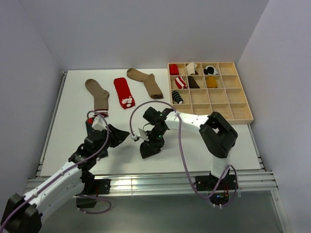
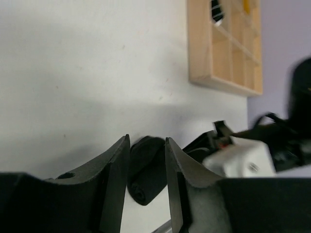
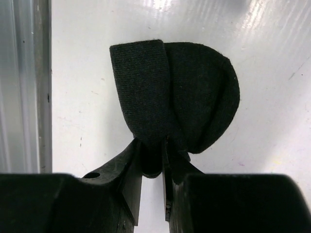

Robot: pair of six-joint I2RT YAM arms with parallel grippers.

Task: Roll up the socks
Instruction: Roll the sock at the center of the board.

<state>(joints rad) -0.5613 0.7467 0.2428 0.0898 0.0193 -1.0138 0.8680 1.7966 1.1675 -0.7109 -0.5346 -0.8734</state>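
Right pincer [image 3: 153, 145] grips the black sock [image 3: 184, 92], lengthwise straight out from it; left pincer [image 2: 146, 139] open.

A robotics lab test cell: bare pale walls [image 1: 146, 29] box in a white worktop [image 1: 218, 141]; a left arm [image 1: 63, 177] and a right arm [image 1: 214, 131] are bolted to an aluminium rail [image 1: 146, 183] at its near edge, trailing purple cables [image 1: 182, 150]; a wooden compartment tray [image 1: 241, 118] at far right holds rolled socks [image 1: 177, 96]
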